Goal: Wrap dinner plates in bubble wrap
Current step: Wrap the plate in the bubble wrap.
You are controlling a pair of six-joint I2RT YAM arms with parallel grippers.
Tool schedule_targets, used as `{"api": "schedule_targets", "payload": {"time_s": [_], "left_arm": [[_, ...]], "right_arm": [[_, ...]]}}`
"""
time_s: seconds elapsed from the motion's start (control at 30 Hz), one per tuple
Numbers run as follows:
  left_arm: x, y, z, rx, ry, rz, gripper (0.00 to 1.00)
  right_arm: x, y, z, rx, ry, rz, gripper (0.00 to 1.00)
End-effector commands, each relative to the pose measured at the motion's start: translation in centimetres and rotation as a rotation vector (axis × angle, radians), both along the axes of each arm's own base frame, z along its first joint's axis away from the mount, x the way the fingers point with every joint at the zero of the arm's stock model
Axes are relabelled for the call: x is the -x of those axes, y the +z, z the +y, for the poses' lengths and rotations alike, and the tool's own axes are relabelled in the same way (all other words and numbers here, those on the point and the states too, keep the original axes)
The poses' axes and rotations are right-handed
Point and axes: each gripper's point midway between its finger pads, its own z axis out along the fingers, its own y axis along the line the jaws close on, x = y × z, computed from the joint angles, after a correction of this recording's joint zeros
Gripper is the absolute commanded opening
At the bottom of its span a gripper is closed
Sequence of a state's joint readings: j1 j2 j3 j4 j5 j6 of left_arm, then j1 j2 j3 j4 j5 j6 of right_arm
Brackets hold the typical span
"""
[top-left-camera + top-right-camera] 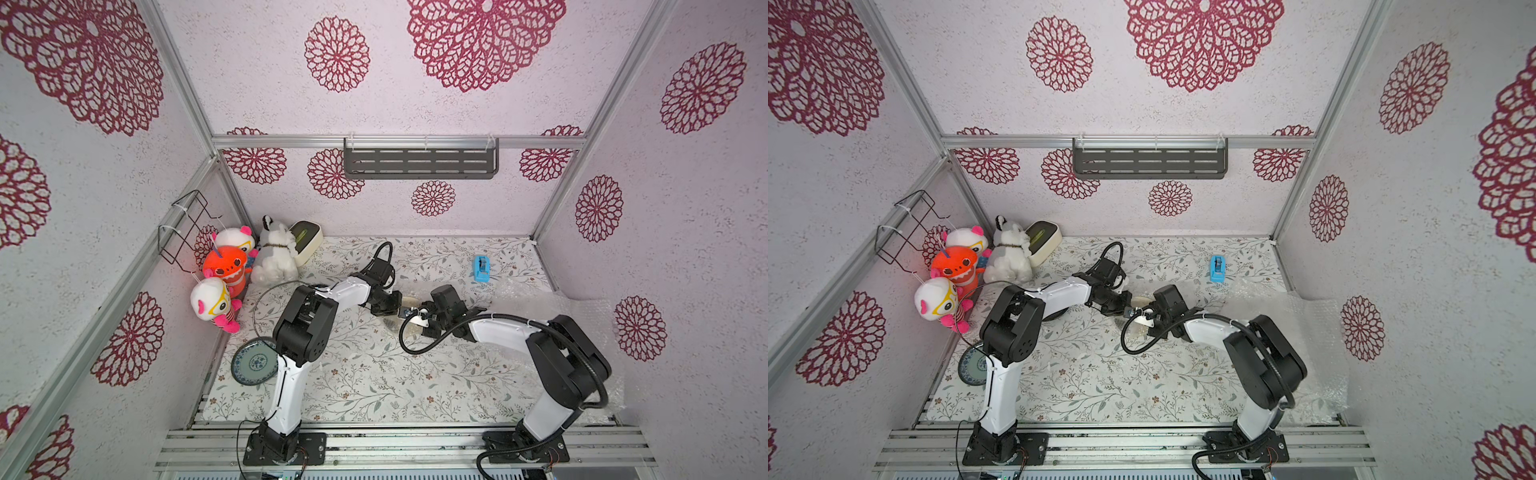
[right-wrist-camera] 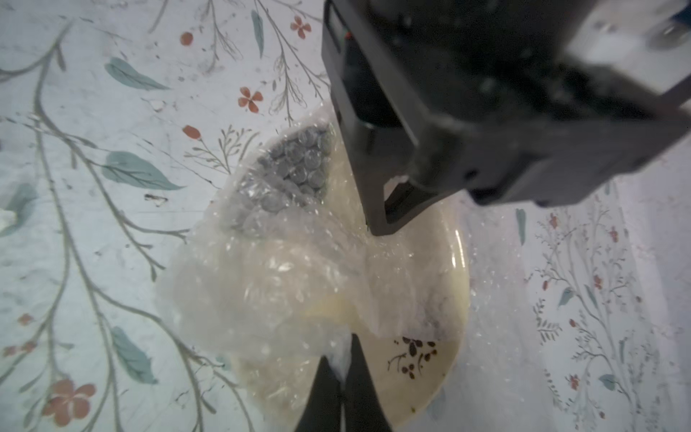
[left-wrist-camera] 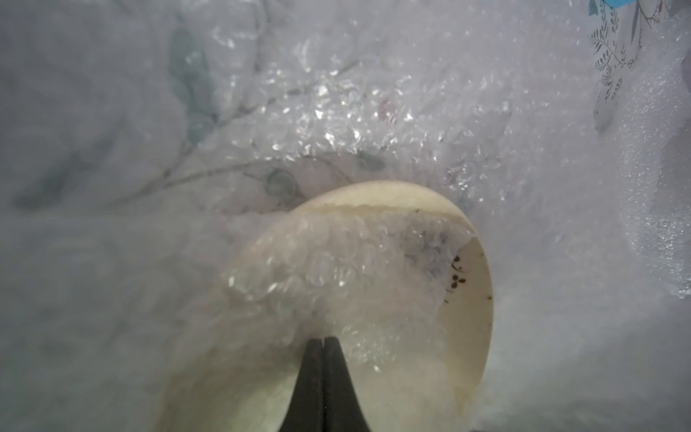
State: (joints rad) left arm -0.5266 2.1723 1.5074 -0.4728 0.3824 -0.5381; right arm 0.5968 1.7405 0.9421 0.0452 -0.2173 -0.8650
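Left gripper [image 3: 323, 339] and right gripper, close together over the cream plate, both pinch bubble wrap [image 2: 269, 269] bunched over it.

The cloth [image 1: 374, 382] is printed with leafy twigs and small red flowers. In its far left corner sit 4 plush toys: a white-and-pink one [image 1: 239, 239], an orange one [image 1: 226, 264], one with yellow glasses [image 1: 212, 301] and a grey-white dog [image 1: 274, 253]. A cream box [image 1: 309, 239] with a green top lies tilted just behind the dog. A blue tape dispenser [image 1: 481, 268] stands far right. A wire basket [image 1: 187, 226] hangs on the left wall, a grey slotted shelf [image 1: 419, 160] on the back wall.
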Motion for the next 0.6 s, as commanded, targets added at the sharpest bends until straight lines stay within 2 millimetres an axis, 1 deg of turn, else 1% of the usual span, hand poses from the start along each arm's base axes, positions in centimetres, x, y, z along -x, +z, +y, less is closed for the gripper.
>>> {"api": "schedule_targets", "payload": {"time_s": [0.0,0.07,0.13,0.17,0.2,0.23,0.3,0.4,0.57], "left_arm": [[2.9,-2.6,0.8,-0.050,-0.083,0.069,0.06],[2.9,-1.8,0.4,-0.011,-0.100,0.047,0.11],[2.8,-0.6,-0.3,0.059,-0.116,0.016,0.20],[2.8,-0.1,-0.5,0.087,-0.122,0.000,0.26],[2.8,0.5,-0.8,0.121,-0.127,-0.013,0.34],[2.6,1.1,-0.9,0.148,-0.129,-0.027,0.40],[2.1,2.1,-1.3,0.210,-0.130,-0.054,0.47],[1.6,3.7,-1.7,0.305,-0.136,-0.105,0.55],[1.4,5.6,-2.5,0.389,-0.183,-0.174,0.65]], "right_arm": [[-1.3,0.7,1.3,-0.059,0.075,0.022,0.00],[-1.7,-0.2,1.1,-0.061,0.063,0.064,0.00],[-2.0,-0.7,0.6,-0.049,0.054,0.097,0.00],[-2.0,-0.7,0.5,-0.049,0.053,0.114,0.00],[-2.0,-0.6,0.4,-0.056,0.050,0.141,0.00],[-2.2,-0.4,0.4,-0.067,0.045,0.164,0.00],[-2.3,0.1,0.2,-0.087,0.038,0.212,0.00],[-2.4,0.1,0.0,-0.090,0.034,0.264,0.00],[-2.5,0.2,0.2,-0.093,0.025,0.366,0.00]]}}
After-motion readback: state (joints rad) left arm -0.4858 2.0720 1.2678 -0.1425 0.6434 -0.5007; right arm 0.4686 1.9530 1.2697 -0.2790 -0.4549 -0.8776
